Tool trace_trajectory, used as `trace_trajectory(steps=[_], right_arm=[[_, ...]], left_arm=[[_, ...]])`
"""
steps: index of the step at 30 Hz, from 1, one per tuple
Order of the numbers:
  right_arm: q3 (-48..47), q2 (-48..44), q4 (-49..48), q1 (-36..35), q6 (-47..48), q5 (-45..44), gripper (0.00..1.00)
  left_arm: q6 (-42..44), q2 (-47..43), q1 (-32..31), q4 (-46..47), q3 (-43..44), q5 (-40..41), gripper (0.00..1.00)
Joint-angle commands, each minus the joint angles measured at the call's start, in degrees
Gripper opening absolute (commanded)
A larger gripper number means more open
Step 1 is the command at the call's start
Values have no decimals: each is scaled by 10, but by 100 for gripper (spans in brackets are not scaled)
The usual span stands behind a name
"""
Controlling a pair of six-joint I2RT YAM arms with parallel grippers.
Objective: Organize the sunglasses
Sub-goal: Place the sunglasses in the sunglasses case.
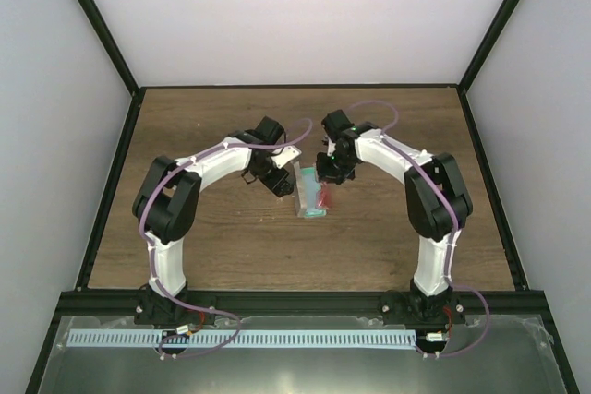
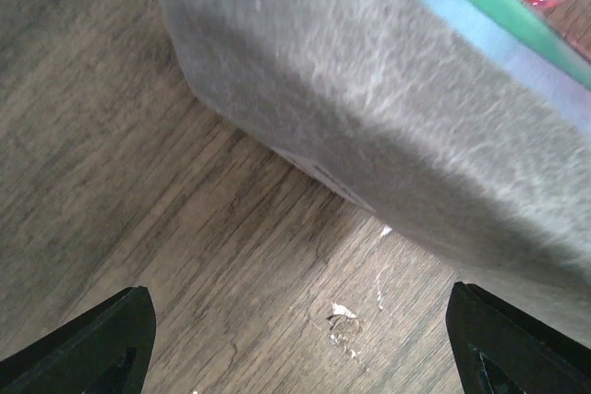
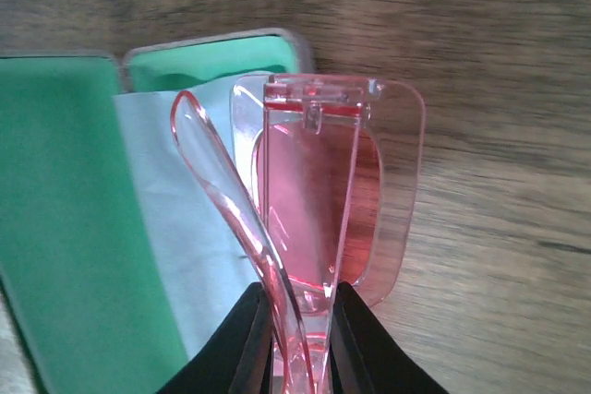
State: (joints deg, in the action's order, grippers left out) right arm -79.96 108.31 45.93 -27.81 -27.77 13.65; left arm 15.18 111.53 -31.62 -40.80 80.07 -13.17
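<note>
The wooden tabletop carries one thing, the open grey case, which lies near its middle with the green lining facing up and a light-blue cloth spread inside. The sunglasses, red and translucent, are off the surface. The right gripper pinches them at their near end, fingers pressed tightly on the frame, and one slim arm curves out to the side over the cloth. They sit at the case's rim, half over the lining and half over bare wood, so the step in hand looks like setting them into the case. To do it well, the right arm would probably need to bring them fully over the cloth and lower them until the frame lies flat before letting go, minding the loose arm so it does not catch the rim. The left gripper is spread wide and holds nothing. It sits low, just beside the case's grey outer wall, where it could steady the case if it slides.
</note>
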Motion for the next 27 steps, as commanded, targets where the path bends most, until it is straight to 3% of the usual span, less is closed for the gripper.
trace_trajectory(steps=[1,19,27], right_arm=[[-55,29,22,-24,6,15,14],[-125,108,52,-58,32,-22,15],[-112,115,43,-60,32,-21,18]], left_arm=[[-2,-15,-2,2,-13,9,88],[4,-23,-2,-3,-22,24,88],[4,-19,-2,0,-18,21,88]])
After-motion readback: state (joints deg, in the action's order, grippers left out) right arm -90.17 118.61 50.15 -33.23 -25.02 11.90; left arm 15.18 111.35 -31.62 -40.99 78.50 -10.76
